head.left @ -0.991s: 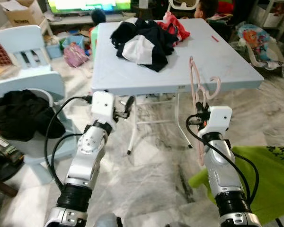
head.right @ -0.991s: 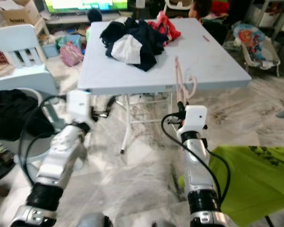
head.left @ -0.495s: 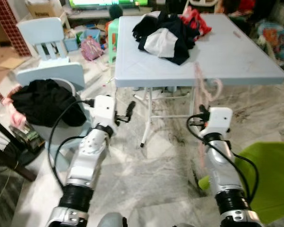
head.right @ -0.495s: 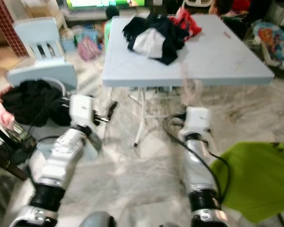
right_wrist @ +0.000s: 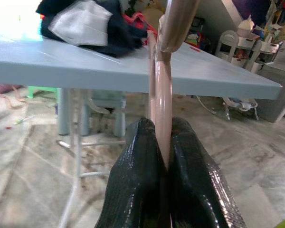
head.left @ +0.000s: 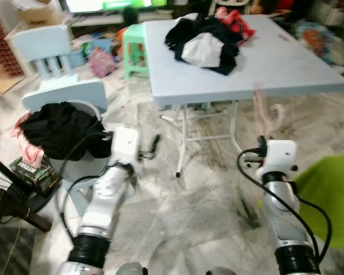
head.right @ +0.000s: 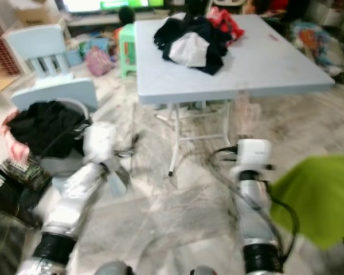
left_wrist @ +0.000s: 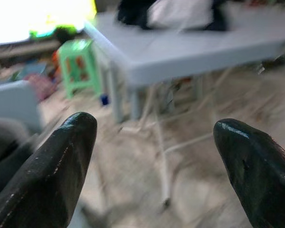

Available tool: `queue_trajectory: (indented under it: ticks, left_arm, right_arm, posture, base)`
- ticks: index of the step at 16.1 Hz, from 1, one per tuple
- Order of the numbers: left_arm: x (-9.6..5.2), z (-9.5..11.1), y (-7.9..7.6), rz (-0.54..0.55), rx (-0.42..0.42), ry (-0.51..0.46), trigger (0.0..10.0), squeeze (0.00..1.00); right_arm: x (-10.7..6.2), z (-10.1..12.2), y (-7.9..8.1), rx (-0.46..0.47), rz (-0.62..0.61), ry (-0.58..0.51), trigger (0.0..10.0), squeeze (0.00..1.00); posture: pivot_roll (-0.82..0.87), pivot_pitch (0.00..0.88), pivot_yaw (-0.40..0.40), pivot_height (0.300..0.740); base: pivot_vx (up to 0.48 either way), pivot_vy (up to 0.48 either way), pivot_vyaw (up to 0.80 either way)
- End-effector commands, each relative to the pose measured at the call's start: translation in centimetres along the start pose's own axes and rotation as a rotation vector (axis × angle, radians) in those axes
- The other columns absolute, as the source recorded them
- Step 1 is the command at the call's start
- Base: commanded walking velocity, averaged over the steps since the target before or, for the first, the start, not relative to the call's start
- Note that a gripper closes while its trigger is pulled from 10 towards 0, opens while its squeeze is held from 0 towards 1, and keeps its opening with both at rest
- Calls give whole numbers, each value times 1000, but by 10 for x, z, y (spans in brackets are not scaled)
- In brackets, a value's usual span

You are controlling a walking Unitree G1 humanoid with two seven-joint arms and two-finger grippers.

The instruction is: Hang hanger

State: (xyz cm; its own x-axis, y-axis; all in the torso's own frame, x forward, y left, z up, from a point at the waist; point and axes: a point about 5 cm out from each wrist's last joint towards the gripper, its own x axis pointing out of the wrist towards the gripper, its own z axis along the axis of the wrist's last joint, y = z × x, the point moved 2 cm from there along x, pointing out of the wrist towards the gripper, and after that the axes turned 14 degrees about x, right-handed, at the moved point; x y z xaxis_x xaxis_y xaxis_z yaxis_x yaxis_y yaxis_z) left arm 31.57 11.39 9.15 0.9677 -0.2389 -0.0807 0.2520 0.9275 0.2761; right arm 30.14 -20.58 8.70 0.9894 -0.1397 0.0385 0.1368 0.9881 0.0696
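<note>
Left gripper (left_wrist: 152,156) hangs spread wide, empty, near the chair (head.left: 66,97). Right gripper (right_wrist: 164,137) is clenched on the pink hanger (head.left: 268,112) — held upright before the table (head.left: 298,69). It looks light, thin, likely slick plastic — pinch the bar firmly.

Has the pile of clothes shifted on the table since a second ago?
No. The pile of clothes sits at the same far-left part of the table; only the camera moved.
</note>
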Motion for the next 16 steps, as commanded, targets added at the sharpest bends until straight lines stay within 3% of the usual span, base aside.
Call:
queue_trajectory:
  ticks: [1,7,16]
  left_arm:
    - [6,15,-14,-45,-19,-69,10000,0]
    - [5,22,-26,-128,-64,-121,10000,0]
    - [7,21,-22,-122,-81,-129,10000,0]
  right_arm:
    - [-6,0,-20,-34,-63,16,10000,0]
    - [-13,1,-37,-62,-159,27,10000,0]
    - [-15,-4,-56,-99,-267,74,10000,0]
  posture:
    - [-66,0,35,740]
    - [-91,0,43,740]
    - [-87,0,35,740]
  base:
    - [0,0,-800]
    - [0,0,-800]
    - [53,0,-800]
